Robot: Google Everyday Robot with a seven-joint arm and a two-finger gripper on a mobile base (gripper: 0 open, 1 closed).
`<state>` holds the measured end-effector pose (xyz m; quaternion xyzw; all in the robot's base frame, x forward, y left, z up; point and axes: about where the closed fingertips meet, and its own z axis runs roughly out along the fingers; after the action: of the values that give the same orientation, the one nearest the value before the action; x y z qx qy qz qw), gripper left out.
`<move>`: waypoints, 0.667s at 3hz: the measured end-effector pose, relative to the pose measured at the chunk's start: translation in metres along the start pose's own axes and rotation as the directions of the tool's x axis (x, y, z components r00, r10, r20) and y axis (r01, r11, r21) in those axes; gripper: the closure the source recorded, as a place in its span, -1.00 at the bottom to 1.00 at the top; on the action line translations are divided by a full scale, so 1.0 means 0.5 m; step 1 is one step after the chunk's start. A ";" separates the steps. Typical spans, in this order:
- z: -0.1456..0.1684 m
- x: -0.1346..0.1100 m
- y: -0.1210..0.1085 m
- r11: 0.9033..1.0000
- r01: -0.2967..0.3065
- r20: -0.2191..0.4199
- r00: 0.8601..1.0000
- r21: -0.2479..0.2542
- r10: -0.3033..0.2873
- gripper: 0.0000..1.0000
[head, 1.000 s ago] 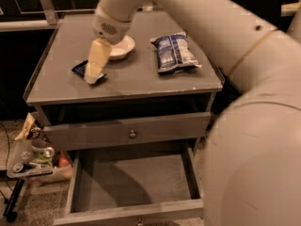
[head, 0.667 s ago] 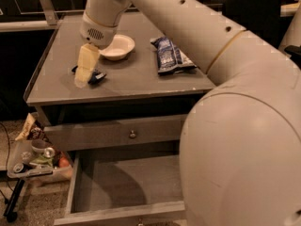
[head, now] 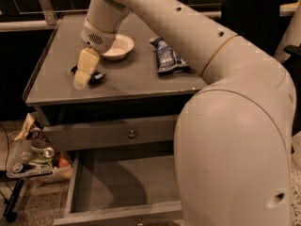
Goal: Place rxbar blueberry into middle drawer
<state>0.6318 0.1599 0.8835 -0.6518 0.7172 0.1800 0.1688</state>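
Observation:
The rxbar blueberry (head: 96,74) is a small dark flat bar lying on the grey cabinet top (head: 136,81), near its front left. My gripper (head: 81,83) hangs from the cream arm straight over the bar and covers its middle; its tip is still a little above the bar. The middle drawer (head: 124,185) is pulled open below, a wide shallow grey tray with nothing in it that I can see. My arm's large elbow hides the drawer's right part.
A white bowl (head: 120,46) sits just behind the gripper. A puffy blue-and-white chip bag (head: 167,55) lies to the right. The top drawer (head: 108,134), with a round knob, is shut. A cart with clutter (head: 33,157) stands on the floor at left.
My arm has swung left and the gripper has come a little down and forward over the bar. The bar, bowl and bag have stayed in place.

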 end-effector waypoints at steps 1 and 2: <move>0.035 0.008 -0.026 0.999 -0.043 0.019 0.999 -0.029 0.043 -1.00; 0.058 0.011 -0.039 0.997 -0.066 0.025 0.997 -0.045 0.067 -1.00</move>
<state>0.6509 0.1670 0.8547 -0.6287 0.7319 0.2099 0.1580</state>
